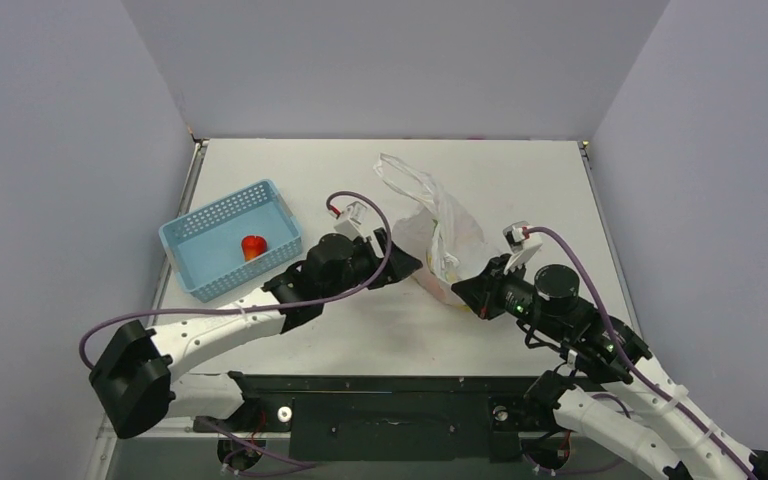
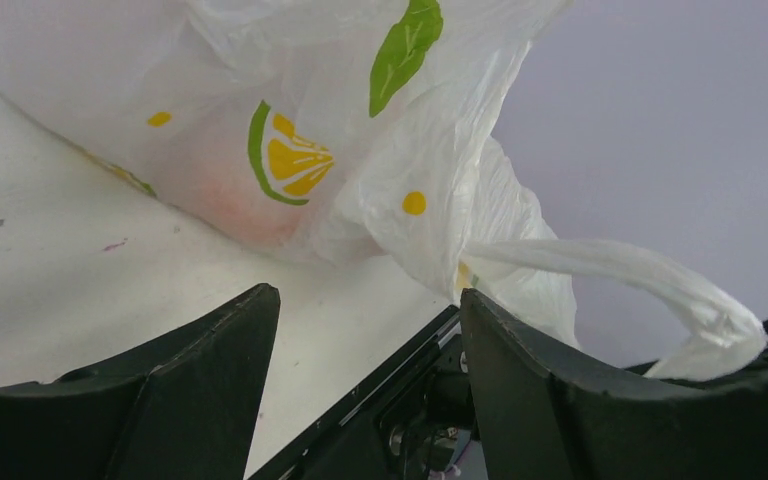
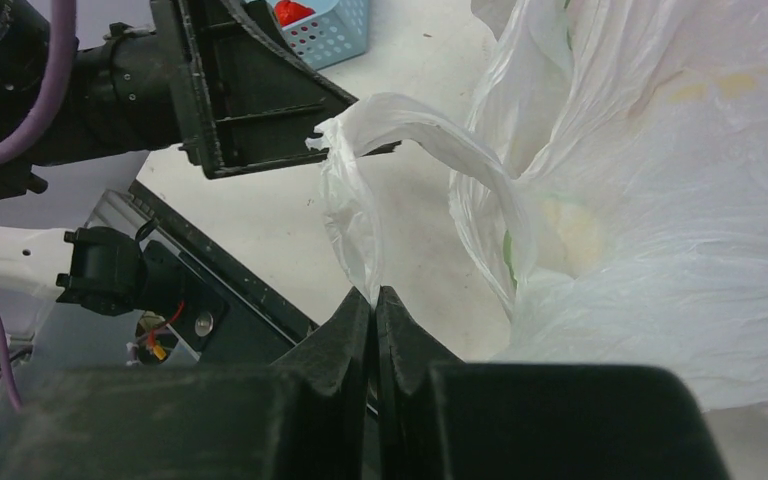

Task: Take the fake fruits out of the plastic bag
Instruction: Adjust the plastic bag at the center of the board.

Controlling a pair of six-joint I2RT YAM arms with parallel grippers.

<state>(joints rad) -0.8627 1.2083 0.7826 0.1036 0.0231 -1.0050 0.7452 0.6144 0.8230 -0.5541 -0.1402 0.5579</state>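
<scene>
The plastic bag (image 1: 438,232) lies crumpled mid-table, white with lemon and leaf prints (image 2: 290,160). A reddish shape (image 2: 230,200) and a yellowish one (image 3: 572,228) show faintly through it; the fruits inside are otherwise hidden. One red fake fruit (image 1: 252,247) lies in the blue basket (image 1: 200,235). My left gripper (image 1: 407,268) is open at the bag's left side (image 2: 365,300); a handle loop (image 2: 650,275) runs past its right finger. My right gripper (image 1: 463,291) is shut on a thin fold of the bag's handle (image 3: 374,292).
The blue basket stands at the left, also in the right wrist view (image 3: 338,32). The black base rail (image 1: 380,390) runs along the near edge. Grey walls enclose the table on three sides.
</scene>
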